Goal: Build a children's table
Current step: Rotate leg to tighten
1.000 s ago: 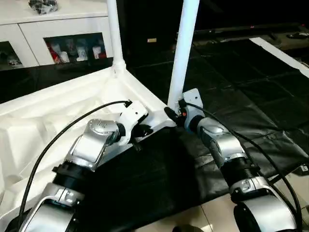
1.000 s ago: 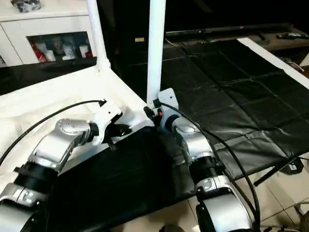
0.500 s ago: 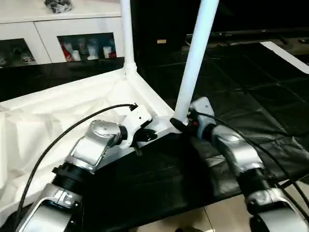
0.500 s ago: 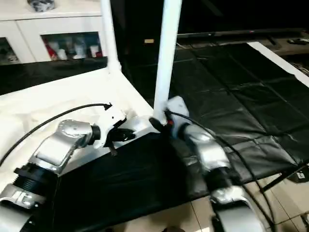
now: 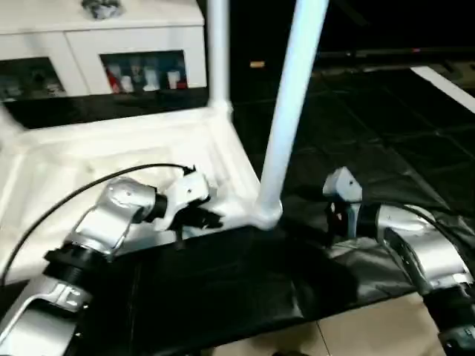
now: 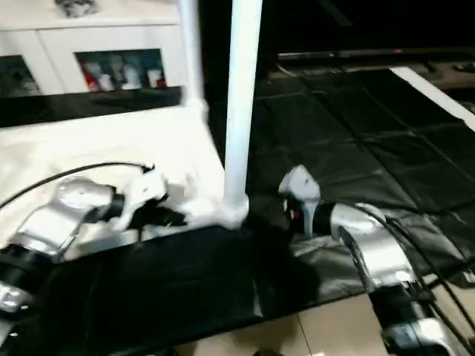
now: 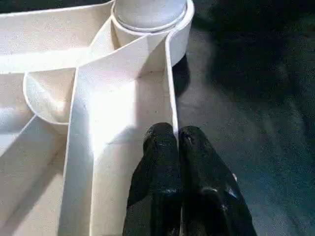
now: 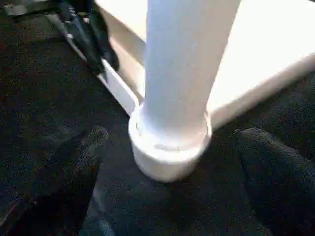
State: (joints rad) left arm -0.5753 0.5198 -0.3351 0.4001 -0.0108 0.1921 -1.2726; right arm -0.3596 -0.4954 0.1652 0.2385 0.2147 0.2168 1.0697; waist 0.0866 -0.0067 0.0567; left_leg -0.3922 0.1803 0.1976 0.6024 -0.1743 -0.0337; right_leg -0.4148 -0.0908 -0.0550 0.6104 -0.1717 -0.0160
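The white children's table top [image 5: 89, 148] lies underside up on the black mat. Three white legs stand upright in its corner sockets: one at the near corner [image 5: 293, 96], two at the far corners [image 5: 217, 52]. My left gripper [image 5: 208, 219] is shut on the top's near rim [image 7: 170, 88], a short way from the near socket [image 7: 150, 14]. My right gripper [image 5: 332, 216] is open and sits right of the near leg. In the right wrist view its fingers [image 8: 74, 167] stand wide on both sides of the leg's base [image 8: 170, 147], clear of it.
A white cabinet with glass doors [image 5: 133, 52] stands behind the table top. The black mat [image 5: 386, 126] stretches to the right, with a white strip [image 5: 445, 81] at its far right. Pale floor tiles [image 5: 356, 334] show at the near edge.
My right gripper has opened wide and drawn back to the right, off the near leg. The left gripper stays shut at the rim. The head views have shifted.
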